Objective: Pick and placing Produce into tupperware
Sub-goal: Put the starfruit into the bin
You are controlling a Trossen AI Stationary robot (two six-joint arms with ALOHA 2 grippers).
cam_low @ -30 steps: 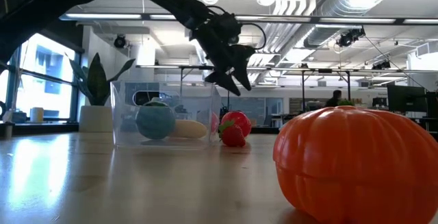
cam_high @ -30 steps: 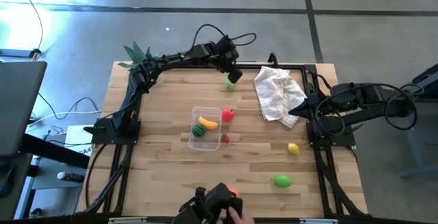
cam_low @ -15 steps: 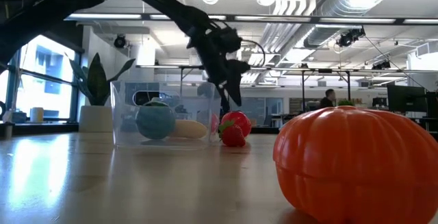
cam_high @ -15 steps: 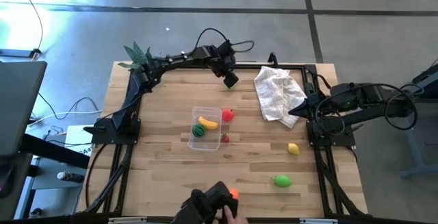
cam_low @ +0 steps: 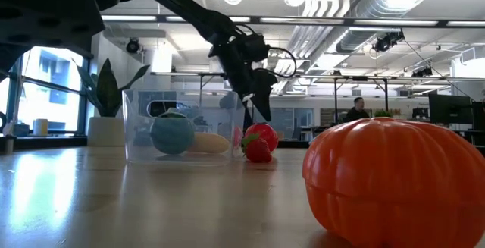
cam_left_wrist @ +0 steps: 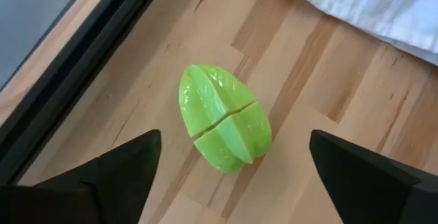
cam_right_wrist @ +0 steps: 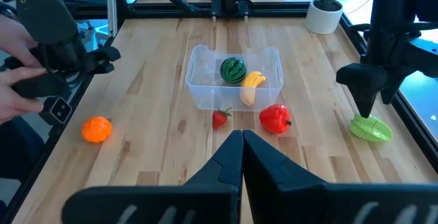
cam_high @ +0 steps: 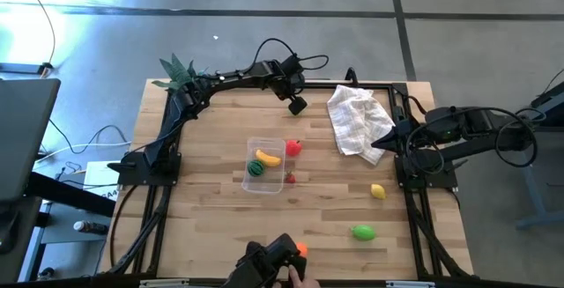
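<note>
A ridged light green piece of produce lies on its side on the wood near the table's far edge. My left gripper points down over it, open, one finger on each side and clear of it; from above, the gripper hides the piece. The clear tupperware at mid-table holds the banana and the watermelon. A red pepper and a strawberry lie just beside it. My right gripper waits shut at the table's right side.
A white cloth lies at the far right, close to the left gripper. A lemon, a second green piece and an orange pumpkin lie toward the near edge. A person's hand holds a dark device near the pumpkin. A potted plant stands at the far left corner.
My left gripper has tipped a little and has come down over the light green piece, which now shows no more from above. The piece has stayed where it was.
</note>
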